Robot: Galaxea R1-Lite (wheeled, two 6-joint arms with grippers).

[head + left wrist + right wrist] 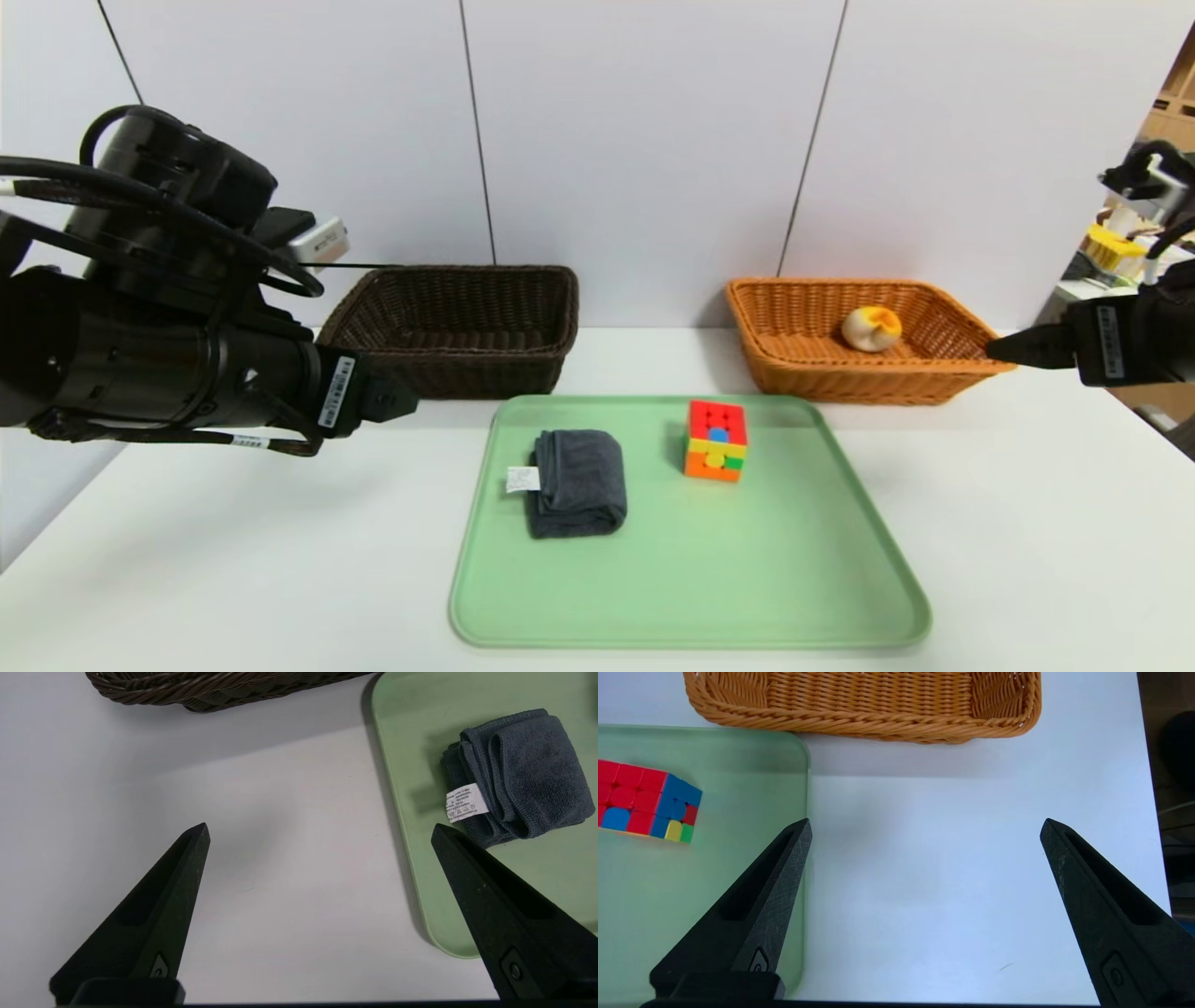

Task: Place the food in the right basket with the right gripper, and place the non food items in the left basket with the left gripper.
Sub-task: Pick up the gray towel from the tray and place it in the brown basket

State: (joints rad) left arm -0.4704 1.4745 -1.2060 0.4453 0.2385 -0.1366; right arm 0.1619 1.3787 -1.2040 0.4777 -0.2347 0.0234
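Beyond our released, empty left gripper (320,831), toward the robot's right, lie the folded dark-grey cloth (579,483) and the red-topped puzzle cube (716,441) on the green rectangular tray (691,597). Our right gripper (926,828), spread wide, holds nothing near the orange wicker basket (868,378) containing the white-and-orange rounded food (872,329).

Dark grey cloth (579,483), pale green tray (775,579), orange-brown wicker basket (859,378)

Can't read the label (523,479) on the folded cloth (583,483) in the head view — too small. Can see only part of the dark basket (224,686), cut by the left wrist view's top edge. Can't see all of the cube (635,795) or orange basket (878,721) — both cropped in the right wrist view.
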